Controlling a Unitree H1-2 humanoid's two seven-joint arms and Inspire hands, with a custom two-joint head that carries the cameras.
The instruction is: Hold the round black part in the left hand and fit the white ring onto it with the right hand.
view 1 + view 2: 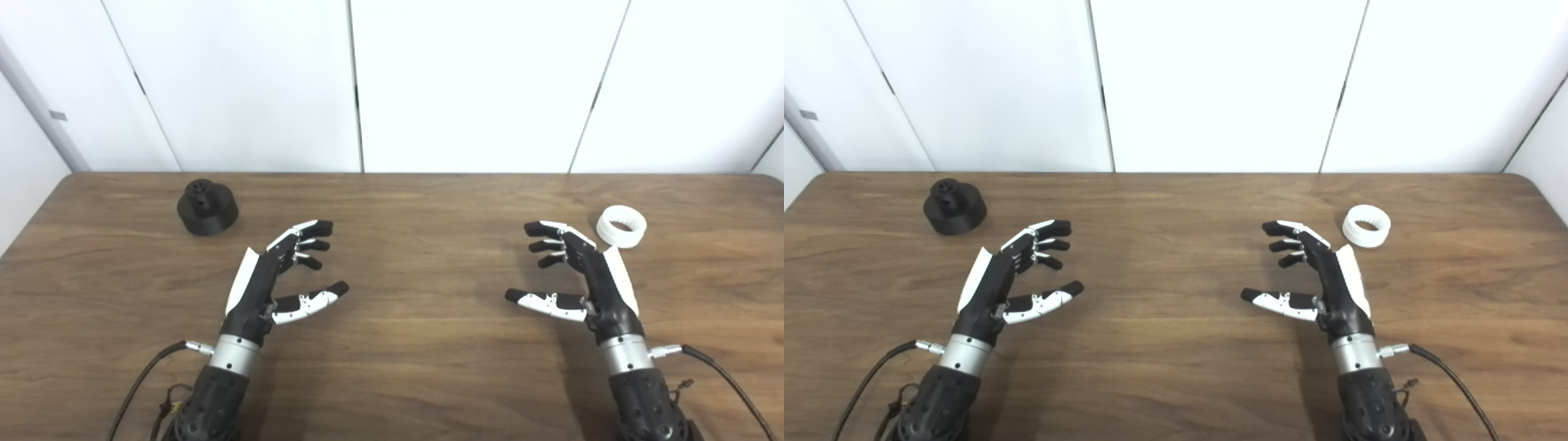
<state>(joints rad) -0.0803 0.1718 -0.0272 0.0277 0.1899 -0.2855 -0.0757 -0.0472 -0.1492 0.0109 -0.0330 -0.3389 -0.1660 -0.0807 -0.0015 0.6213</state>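
The round black part [207, 207] stands on the wooden table [404, 202] at the far left, a small hub rising from its top. The white ring [621, 226] lies flat at the far right. My left hand [275, 272] hovers over the table, right of and nearer than the black part, open with fingers spread and nothing in it. My right hand [576, 275] mirrors it, open and empty, just left of and nearer than the ring. Neither hand touches its object.
White wall panels [355, 86] rise behind the table's far edge. Black cables [141, 380] trail from both wrists near the front edge. Bare wood lies between the two hands.
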